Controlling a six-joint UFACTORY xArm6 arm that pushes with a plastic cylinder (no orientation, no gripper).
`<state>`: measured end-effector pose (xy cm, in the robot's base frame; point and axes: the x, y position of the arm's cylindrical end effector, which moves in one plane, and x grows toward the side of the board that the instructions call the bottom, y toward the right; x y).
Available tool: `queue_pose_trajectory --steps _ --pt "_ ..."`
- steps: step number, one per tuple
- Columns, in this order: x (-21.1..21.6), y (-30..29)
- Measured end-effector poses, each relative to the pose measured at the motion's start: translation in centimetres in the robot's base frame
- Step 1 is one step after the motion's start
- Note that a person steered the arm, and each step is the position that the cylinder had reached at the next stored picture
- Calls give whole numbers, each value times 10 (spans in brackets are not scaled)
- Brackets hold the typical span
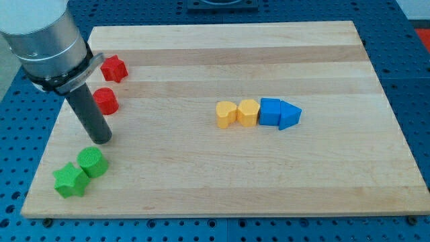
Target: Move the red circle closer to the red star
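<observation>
The red circle (106,101) lies on the wooden board (222,168) at the view's left. The red star (114,68) sits just above it, a small gap between them. My tip (102,140) rests on the board below the red circle, slightly to its left, not touching it. The rod rises up and to the left toward the arm's grey body.
A green circle (92,162) and a green star (70,179) sit close together just below my tip. In the board's middle a row holds a yellow heart (226,114), a yellow hexagon (248,112), a blue cube (270,111) and a blue triangle (289,115).
</observation>
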<state>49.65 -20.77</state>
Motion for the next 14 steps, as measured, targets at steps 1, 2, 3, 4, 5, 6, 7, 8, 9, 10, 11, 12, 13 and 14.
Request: queue_pose_trajectory --steps 1,2,3,4,5,6,7,8,9,10,11,12,13,14 --pt "-35 8" --pt "-56 15" --pt "-60 6" --pt "-55 -11" --pt "-54 -12" --pt "-81 -12" --pt "-82 -16" --pt "-87 -28" --pt "-76 -51" --pt "-76 -65" --pt "-81 -73" --pt "-107 -72" --pt "-107 -72" --pt "-108 -64"
